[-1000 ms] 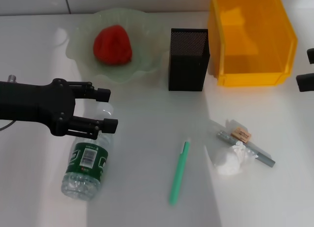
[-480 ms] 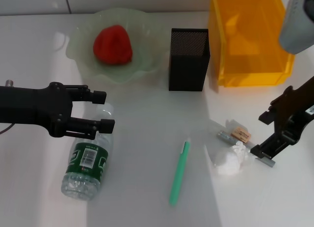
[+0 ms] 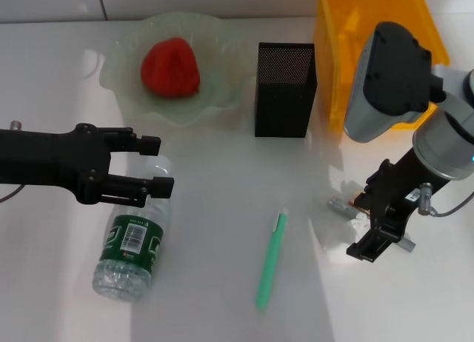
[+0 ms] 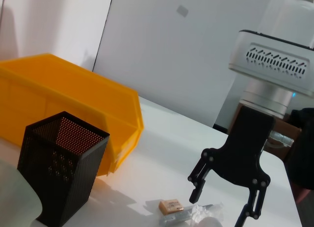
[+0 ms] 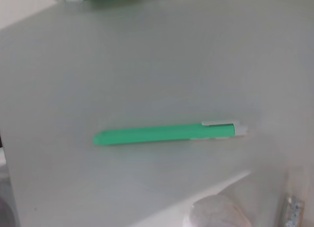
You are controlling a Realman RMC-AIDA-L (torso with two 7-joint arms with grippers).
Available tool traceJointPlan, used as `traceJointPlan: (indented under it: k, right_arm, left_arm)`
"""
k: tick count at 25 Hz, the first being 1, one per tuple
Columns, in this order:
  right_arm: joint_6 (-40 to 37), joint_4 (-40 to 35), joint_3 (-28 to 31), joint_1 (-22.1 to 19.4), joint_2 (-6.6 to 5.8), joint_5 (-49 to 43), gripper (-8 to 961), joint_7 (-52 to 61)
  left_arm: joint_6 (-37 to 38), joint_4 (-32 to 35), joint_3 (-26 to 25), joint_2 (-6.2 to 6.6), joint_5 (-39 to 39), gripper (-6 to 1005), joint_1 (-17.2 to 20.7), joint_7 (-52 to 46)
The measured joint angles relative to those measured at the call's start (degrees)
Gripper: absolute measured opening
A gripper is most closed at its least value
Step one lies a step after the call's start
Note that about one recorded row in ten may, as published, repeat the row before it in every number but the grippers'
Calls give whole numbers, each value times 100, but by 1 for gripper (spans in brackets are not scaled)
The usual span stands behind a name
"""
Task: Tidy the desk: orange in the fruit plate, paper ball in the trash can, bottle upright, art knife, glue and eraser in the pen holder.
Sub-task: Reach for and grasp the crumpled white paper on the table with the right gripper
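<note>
The orange [image 3: 170,66] lies in the fruit plate [image 3: 118,86]. The bottle [image 3: 132,246] lies on its side, its cap end below my open left gripper [image 3: 157,164]. My right gripper [image 3: 364,223] hangs open over the paper ball [image 3: 339,242], one finger on each side; the left wrist view shows the right gripper [image 4: 221,210] too. The eraser [image 4: 170,206] and a grey bar, apparently the art knife [image 4: 184,216], lie beside the paper ball [image 4: 206,217]. A green pen-shaped stick [image 3: 270,260], apparently the glue, lies mid-table. The pen holder [image 3: 285,90] stands left of the trash can [image 3: 337,31].
My right arm's large grey housing [image 3: 389,75] covers part of the trash can in the head view. Bare white table stretches between the bottle and the green stick [image 5: 167,132].
My right arm has swung in from the right edge and come down over the paper ball, covering part of the eraser and grey bar. The left gripper has barely moved.
</note>
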Motion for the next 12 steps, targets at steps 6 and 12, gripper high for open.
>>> traceJointPlan:
  k: [6, 12]
  right_arm:
    - [418, 278, -448, 40, 12, 7, 769, 1]
    - [652, 766, -746, 222, 21, 50, 767, 32]
  left_arm:
    - [-94, -46, 22, 8, 2, 840, -13, -2]
    - [-128, -75, 1, -12, 221, 840, -66, -3]
